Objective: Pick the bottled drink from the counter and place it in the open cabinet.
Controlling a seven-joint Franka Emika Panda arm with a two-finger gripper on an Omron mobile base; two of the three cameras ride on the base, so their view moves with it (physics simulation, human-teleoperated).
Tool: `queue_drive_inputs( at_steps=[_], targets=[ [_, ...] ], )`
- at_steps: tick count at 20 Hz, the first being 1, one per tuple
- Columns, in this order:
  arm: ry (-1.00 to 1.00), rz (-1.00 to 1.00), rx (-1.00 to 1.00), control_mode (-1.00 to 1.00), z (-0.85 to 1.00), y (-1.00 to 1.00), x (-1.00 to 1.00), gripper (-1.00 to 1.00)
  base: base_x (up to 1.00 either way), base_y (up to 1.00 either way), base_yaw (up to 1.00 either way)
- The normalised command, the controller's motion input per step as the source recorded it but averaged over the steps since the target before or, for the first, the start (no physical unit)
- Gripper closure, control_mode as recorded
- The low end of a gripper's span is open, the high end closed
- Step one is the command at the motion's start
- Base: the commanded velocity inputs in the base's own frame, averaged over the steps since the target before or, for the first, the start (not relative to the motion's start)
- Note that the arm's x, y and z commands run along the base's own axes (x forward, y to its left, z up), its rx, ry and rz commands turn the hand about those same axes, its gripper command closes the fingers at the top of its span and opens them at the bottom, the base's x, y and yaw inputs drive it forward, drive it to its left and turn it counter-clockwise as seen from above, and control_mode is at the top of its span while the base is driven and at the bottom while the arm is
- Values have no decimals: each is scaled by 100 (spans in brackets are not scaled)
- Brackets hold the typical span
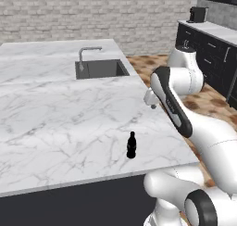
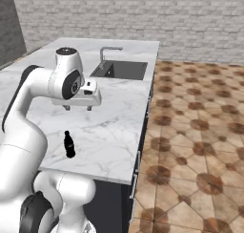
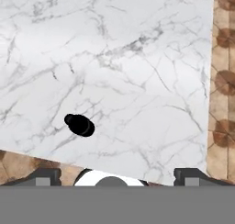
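The bottled drink (image 1: 131,145) (image 2: 69,145) is a small black bottle standing upright on the white marble counter (image 1: 69,114) (image 2: 116,127), near its front edge. My gripper (image 1: 153,104) (image 2: 78,107) hangs above the counter, pointing down, farther back than the bottle and nearer the floor-side edge. Its jaws stand wide open with nothing between them. From the hand view the bottle (image 3: 79,125) appears from above, left of centre on the marble (image 3: 137,58), well away from the gripper (image 3: 118,175). The open cabinet is out of view.
A dark inset sink (image 1: 101,69) (image 2: 121,69) with a steel faucet (image 1: 83,56) lies at the counter's far end. Patterned brown floor (image 2: 200,132) runs along the counter's edge. Black base cabinets (image 1: 208,53) under a second marble top stand at the far right.
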Motion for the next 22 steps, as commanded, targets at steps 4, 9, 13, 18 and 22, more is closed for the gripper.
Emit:
queue_drive_inputs(
  at_steps=[4,9,13,18,22],
  targets=[
    [0,33,3,-100,-28,-5,-31,-100,0,0,0],
    [0,47,3,-100,-25,-3,-27,-100,0,0,0],
    [0,47,23,-100,-27,-10,-14,-100,0,0,0],
    [-5,35,18,-100,-17,-3,-3,-100,0,0,0],
    [-15,35,19,-100,-17,-5,0,-100,0,0,0]
  ],
)
